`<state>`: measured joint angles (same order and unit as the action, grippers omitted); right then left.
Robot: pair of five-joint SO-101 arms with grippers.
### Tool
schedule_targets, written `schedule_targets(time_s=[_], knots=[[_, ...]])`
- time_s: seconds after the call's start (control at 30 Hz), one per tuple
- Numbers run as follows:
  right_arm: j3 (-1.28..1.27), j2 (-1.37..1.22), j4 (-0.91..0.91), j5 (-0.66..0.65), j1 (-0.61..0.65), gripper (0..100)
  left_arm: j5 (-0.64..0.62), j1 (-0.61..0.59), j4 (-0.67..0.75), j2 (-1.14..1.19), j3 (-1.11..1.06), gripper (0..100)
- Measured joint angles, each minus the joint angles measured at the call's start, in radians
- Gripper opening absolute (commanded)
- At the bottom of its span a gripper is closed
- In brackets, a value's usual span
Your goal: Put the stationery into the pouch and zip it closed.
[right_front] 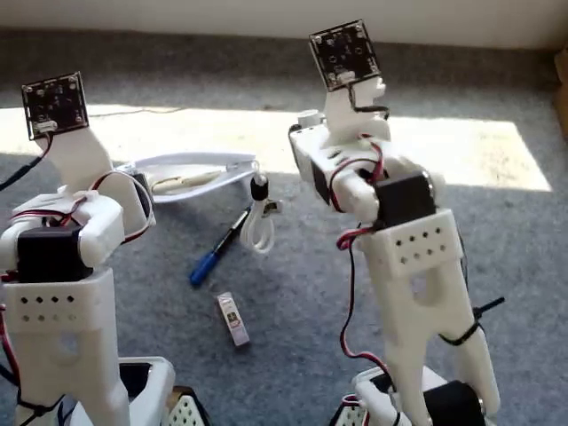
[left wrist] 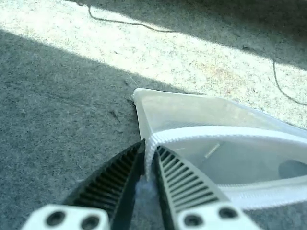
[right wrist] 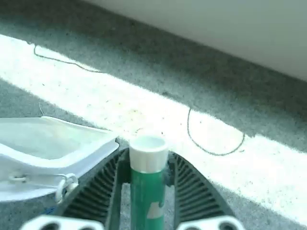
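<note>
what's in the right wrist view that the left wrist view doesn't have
Right wrist, not left wrist: the right gripper shut on a white-capped green tube. Left wrist, not right wrist: the left gripper pinching the pouch by its zipper edge. Both: the pouch, the grey carpet with a sunlit band and thin cord on it.

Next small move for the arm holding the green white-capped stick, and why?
Probably carry the green white-capped stick in the right gripper toward the mouth of the translucent white zip pouch. The left gripper is clamped on the pouch's zipper edge, and the mouth gapes open.
</note>
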<state>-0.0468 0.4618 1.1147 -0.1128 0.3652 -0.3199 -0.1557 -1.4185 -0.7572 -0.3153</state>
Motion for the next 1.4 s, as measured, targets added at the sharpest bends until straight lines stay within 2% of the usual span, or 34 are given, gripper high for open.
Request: schedule_targets(time_s=[0.13,0.27,0.5,0.9,1.13,1.4], knots=[[0.000,0.103,0.002,0.080,0.021,0.5,0.000,0.003,0.000,0.000,0.000,1],[0.000,0.183,0.002,0.147,0.106,0.5,0.000,0.003,0.000,0.000,0.000,1],[0.000,0.256,-0.023,0.209,0.219,0.5,0.008,0.003,0.000,0.000,0.000,1],[-0.006,0.261,-0.084,0.242,0.359,0.5,0.011,0.003,0.000,0.000,0.000,1],[-0.232,0.304,-0.358,0.301,0.362,0.5,0.011,0.003,0.000,0.000,0.000,1],[-0.666,0.453,-0.896,0.301,0.364,0.5,0.011,0.003,0.000,0.000,0.000,1]])
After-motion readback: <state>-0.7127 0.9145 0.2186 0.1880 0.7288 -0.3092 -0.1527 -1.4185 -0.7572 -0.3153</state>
